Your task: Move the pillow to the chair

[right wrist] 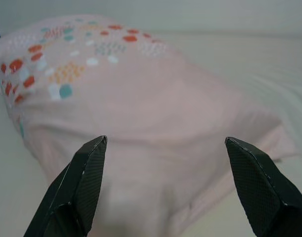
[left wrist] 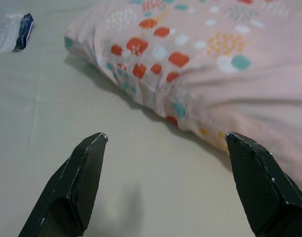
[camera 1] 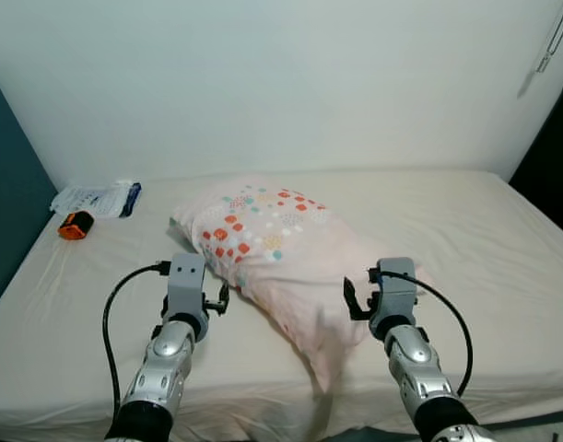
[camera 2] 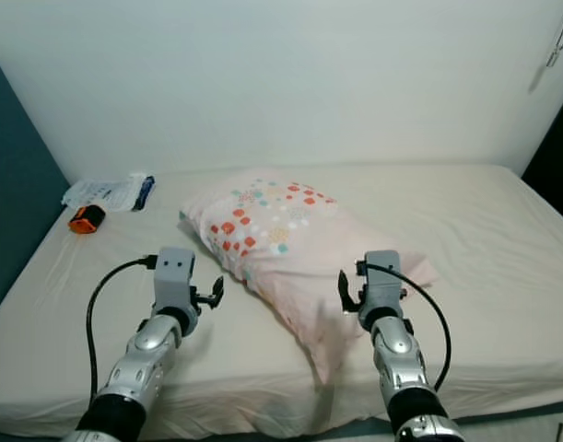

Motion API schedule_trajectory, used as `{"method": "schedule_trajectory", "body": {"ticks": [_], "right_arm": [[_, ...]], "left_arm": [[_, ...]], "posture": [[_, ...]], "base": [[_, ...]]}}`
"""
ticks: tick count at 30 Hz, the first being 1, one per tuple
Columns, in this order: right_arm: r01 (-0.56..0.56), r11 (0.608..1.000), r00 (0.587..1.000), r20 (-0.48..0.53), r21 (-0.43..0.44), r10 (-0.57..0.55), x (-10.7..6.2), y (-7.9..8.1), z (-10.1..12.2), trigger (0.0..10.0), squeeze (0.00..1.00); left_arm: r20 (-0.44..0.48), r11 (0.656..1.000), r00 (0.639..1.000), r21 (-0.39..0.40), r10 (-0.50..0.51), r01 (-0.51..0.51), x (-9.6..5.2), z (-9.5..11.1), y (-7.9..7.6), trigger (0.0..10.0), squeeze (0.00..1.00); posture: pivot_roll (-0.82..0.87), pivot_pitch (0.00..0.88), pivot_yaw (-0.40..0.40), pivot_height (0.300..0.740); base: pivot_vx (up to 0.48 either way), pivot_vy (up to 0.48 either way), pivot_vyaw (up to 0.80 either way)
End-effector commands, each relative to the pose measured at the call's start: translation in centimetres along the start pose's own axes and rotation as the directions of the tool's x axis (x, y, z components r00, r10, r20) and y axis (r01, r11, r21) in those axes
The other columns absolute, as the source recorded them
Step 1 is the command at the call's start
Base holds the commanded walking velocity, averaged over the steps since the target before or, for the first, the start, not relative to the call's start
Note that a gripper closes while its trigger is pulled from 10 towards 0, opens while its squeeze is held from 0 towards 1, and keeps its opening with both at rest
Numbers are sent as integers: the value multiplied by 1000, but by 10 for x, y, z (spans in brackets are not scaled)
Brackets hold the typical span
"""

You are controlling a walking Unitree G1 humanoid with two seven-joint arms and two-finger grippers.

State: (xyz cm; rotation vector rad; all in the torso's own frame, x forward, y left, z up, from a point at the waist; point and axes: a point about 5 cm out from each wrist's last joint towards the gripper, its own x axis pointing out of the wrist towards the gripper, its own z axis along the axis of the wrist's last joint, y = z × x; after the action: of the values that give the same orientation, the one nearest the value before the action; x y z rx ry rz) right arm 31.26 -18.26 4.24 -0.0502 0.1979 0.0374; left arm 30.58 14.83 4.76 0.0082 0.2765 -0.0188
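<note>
One pillow (camera 1: 281,249) lies on one bed (camera 1: 484,239), pale pink with a patch of orange, teal and white squares toward its far end. Beyond the pillow, toward the bed's far left corner, there are two small things: one white packet with a dark blue edge (camera 1: 97,198), and one orange and black object (camera 1: 76,225) just beside the packet on its near side; what it is cannot be made out. Two grippers are in view on the near side of the pillow, the left gripper (left wrist: 165,143) and the right gripper (right wrist: 165,145), each with two black fingers spread wide, four fingers in all.
</note>
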Motion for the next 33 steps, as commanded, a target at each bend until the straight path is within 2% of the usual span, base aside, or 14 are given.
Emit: {"method": "schedule_trajectory", "body": {"ticks": [1, 7, 14, 17, 18, 20, 21, 22, 24, 28, 32, 33], "right_arm": [[-5, 1000, 1000, -19, 3, 5, -1, 1, -4, 10000, 0], [-5, 1000, 1000, -22, -29, 4, 1, -3, -1, 10000, 0], [-23, 999, 1000, 14, -48, 23, 5, -3, 7, 10000, 0], [-62, 997, 997, 38, -46, 64, 6, 2, 11, 10000, 0], [-106, 991, 992, 58, -82, 111, 8, 8, 16, 10000, 0], [-122, 988, 990, 65, -97, 129, 9, 10, 17, 10000, 0], [-176, 974, 980, 73, -143, 188, 10, 17, 21, 10000, 0], [-176, 974, 980, 73, -143, 188, 10, 17, 21, 10000, 0], [-259, 948, 957, 84, -184, 278, 11, 26, 25, 10000, 0], [-378, 902, 910, 99, -209, 404, 10, 40, 30, 10000, 0], [-425, 879, 883, 115, -215, 455, 9, 49, 32, 10000, 0], [-430, 879, 879, 128, -208, 460, 9, 52, 33, 10000, 0]], "left_arm": [[-28, 1000, 1000, 0, 15, -15, -2, -7, 4, 10000, 0], [-31, 1000, 999, -16, 13, -14, -1, -7, 3, 10000, 0], [-28, 1000, 1000, -18, 14, -15, -1, -6, 5, 10000, 0], [-25, 1000, 1000, -23, 14, -14, -2, -6, 5, 10000, 0], [-23, 1000, 1000, -24, 13, -14, -2, -5, 5, 10000, 0], [-23, 1000, 1000, -24, 14, -14, -2, -5, 5, 10000, 0], [-23, 1000, 1000, -8, 17, -18, -2, -4, 7, 10000, 0], [-23, 1000, 1000, -8, 17, -18, -2, -4, 7, 10000, 0], [-9, 1000, 1000, 9, 7, -7, -1, -2, 6, 10000, 0], [41, 1000, 999, -29, 2, -1, -2, 7, 9, 10000, 0], [53, 997, 999, -74, 12, -8, -6, 5, 13, 10000, 0], [41, 998, 999, -65, 20, -17, -8, 3, 15, 10000, 0]], "posture": [[-77, 0, 1, 615], [-79, 8, 5, 590], [-79, 16, 6, 590], [-73, 25, 9, 580], [-72, 30, 10, 570], [-72, 30, 10, 565], [-72, 31, 14, 565], [-72, 31, 14, 565], [-70, 39, 14, 565], [-58, 51, 13, 565], [-49, 53, 10, 565], [-49, 50, 9, 565]], "base": [[0, 0, 0], [0, 0, 0], [0, 0, 0], [0, 0, 0], [0, 0, 0], [0, 0, 0], [0, 0, 0], [0, 0, 0], [0, 0, 0], [0, 0, 0], [0, 0, 0], [0, 0, 0]]}}
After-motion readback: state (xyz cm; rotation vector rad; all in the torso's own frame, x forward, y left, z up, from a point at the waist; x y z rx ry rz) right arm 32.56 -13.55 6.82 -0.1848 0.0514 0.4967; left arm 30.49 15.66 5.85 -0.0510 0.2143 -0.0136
